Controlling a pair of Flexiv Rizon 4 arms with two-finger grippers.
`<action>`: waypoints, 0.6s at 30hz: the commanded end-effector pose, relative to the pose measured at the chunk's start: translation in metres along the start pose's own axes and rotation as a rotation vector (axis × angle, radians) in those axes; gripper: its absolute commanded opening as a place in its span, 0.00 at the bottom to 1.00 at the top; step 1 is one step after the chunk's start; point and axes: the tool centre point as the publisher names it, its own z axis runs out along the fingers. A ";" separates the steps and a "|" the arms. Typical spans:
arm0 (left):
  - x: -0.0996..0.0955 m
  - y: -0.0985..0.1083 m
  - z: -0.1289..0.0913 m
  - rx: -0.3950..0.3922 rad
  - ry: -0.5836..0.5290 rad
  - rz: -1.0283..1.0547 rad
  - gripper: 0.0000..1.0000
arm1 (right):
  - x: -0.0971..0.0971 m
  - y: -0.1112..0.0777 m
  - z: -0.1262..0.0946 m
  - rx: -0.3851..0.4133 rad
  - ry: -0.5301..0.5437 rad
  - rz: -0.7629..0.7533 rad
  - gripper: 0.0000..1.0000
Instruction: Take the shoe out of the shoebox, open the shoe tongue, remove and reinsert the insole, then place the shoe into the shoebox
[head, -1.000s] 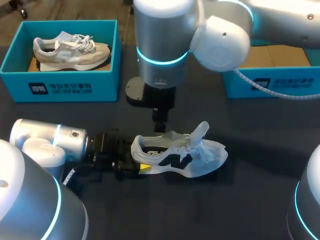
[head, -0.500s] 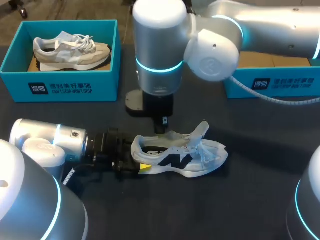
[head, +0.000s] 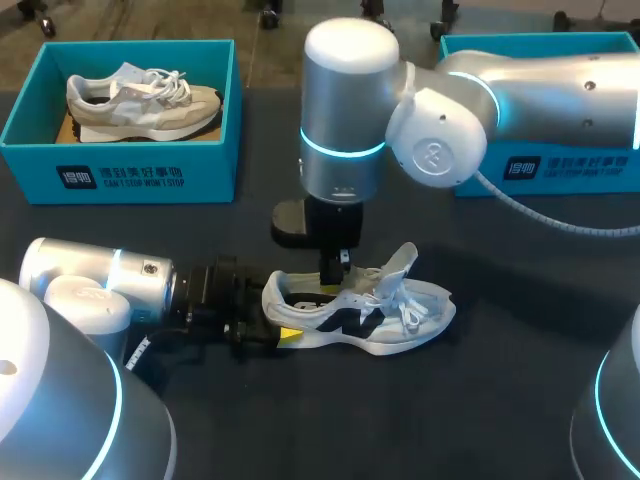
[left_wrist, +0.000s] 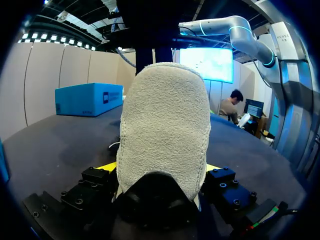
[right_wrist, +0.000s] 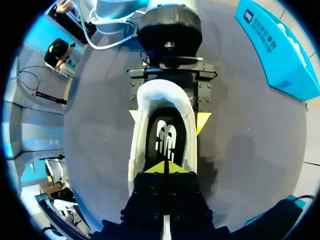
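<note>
A white shoe (head: 400, 320) with a black side mark lies on its sole on the dark table, toe toward the right. My left gripper (head: 283, 318) comes in low from the left and is shut on its heel; the grey heel (left_wrist: 165, 130) fills the space between its yellow tips. My right gripper (head: 340, 268) hangs straight down over the shoe's mouth, just behind the raised tongue (head: 402, 262). In the right wrist view its tips (right_wrist: 165, 167) are pressed together above the black insole (right_wrist: 166, 137). I cannot tell whether they pinch anything.
A teal shoebox (head: 120, 175) with a beige shoe (head: 140, 100) inside stands at the back left. Another teal shoebox (head: 560, 170) stands at the back right, partly behind my right arm.
My right arm has shifted right and down toward the shoe's mouth, and its fingers have shut. The left gripper and the shoe have stayed put.
</note>
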 end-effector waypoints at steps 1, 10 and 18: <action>-0.002 0.002 0.001 -0.004 0.001 -0.001 0.00 | 0.003 -0.005 0.009 -0.001 0.031 0.011 0.00; -0.002 0.002 0.001 -0.004 0.001 -0.001 0.00 | 0.009 -0.011 0.013 0.018 0.048 0.051 0.03; -0.002 0.002 0.001 -0.004 0.001 -0.001 0.00 | 0.005 -0.011 0.008 0.026 0.021 0.057 0.12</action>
